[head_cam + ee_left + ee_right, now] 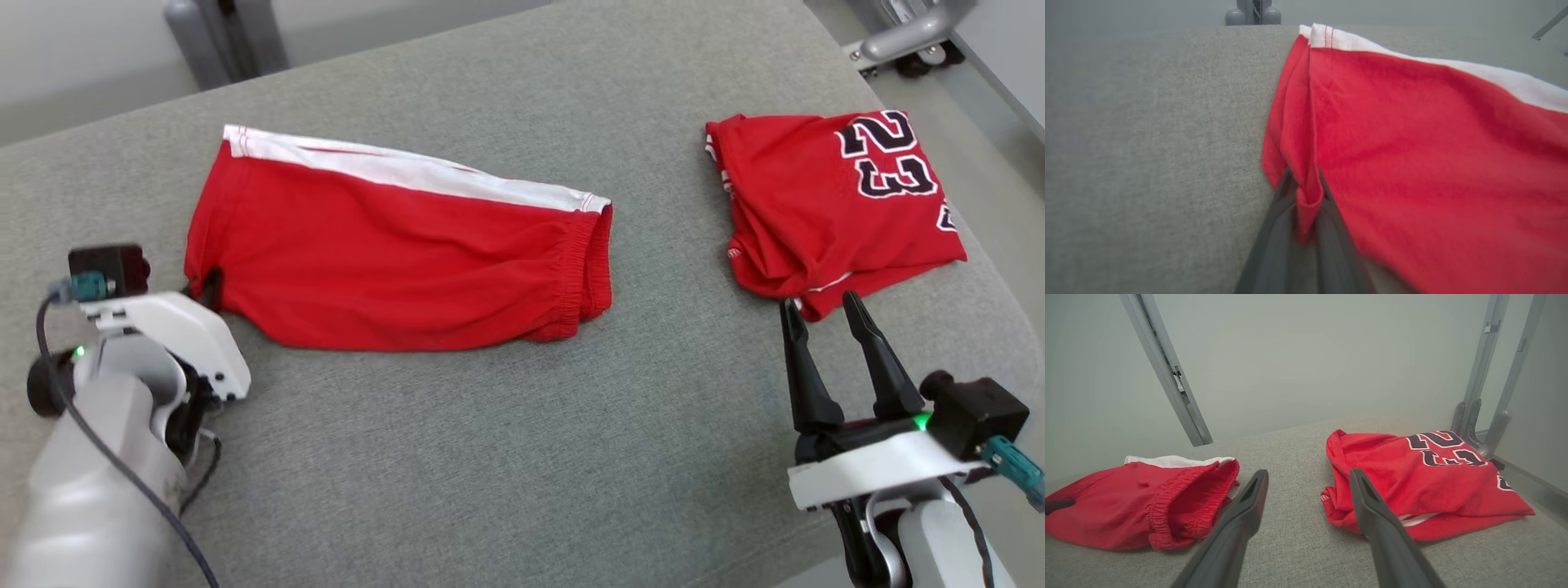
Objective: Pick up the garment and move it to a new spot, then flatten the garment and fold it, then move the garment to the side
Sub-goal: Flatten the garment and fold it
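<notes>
Two red garments lie on the grey padded table (522,474): the shorts (392,253), white-banded along their far edge, spread at left of centre, and a folded jersey (824,204) numbered 23 at the far right, well apart from them. The left gripper (1305,192) is clamped on a narrow fold of the shorts' hem at their near left corner. The right gripper (819,300) stands wide open and holds nothing, with its tips just at the jersey's near edge. The pinch looks thin, so a quick pull could let the cloth slip free. Lifting from this one corner would likely leave the shorts hanging and bunched, spoiling their flat lay. A careless advance of the right fingers could snag the jersey and drag it out of its fold.
</notes>
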